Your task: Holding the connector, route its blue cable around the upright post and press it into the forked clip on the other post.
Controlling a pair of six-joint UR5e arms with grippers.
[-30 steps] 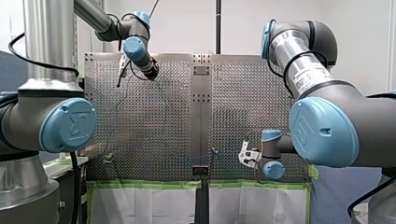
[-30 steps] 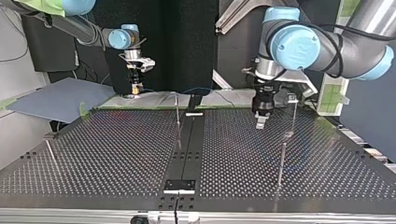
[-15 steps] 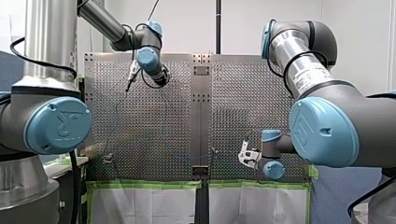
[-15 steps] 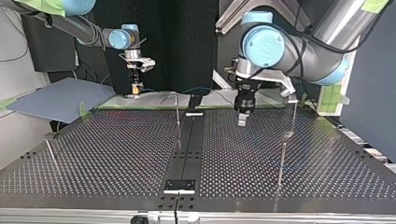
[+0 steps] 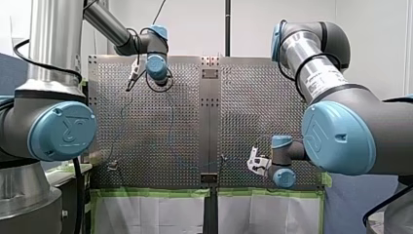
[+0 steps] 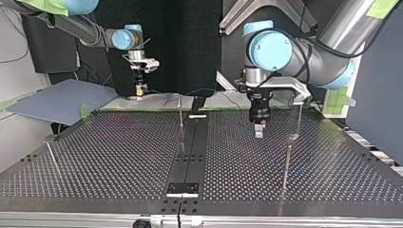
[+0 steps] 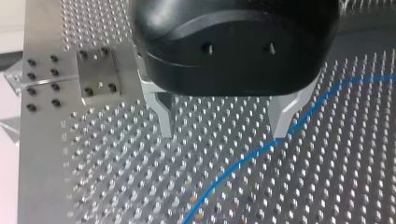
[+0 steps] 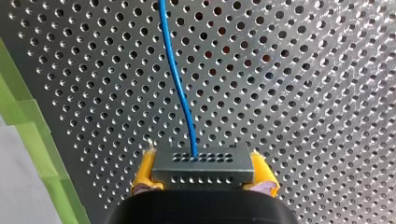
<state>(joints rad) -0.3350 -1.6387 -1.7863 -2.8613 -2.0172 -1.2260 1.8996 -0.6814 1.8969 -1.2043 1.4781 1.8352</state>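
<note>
Along the bench point(image 8: 303, 70) edge bordered by green tape point(image 8: 28, 140), my right claw point(image 8: 203, 173) is clamped on the connector point(image 8: 201, 162), with one yellow pad point(image 8: 144, 170) pressed against each short end. The connector is a flat grey metal block, rectangular, with two rows of small holes across its exposed face. The blue cable point(image 8: 180, 84) leaves the middle of the upper row and runs ahead of the claw in a shallow S-curve over the perforated surface. The cable is thin, round and uniformly blue. In the top view, my right claw point(image 6: 139, 89) hangs vertically at the far edge of the bench, towards the far left corner. My left claw point(image 6: 258, 131) points straight down over the right half of the bench, between the upright post point(image 6: 180, 113) beside the dark centre strip point(image 6: 192, 147) and a second post point(image 6: 297, 118) nearer the right edge. The second post carries a pale head; its fork cannot be made out. In the left wrist view, my left claw point(image 7: 223, 127) is black-bodied and its metal fingers point(image 7: 164, 121) are spread wide with nothing between them. The blue cable point(image 7: 243, 161) lies on the bench and crosses at the tip of one finger; contact cannot be determined. A bolted plate point(image 7: 98, 77) sits beside the other finger.
</note>
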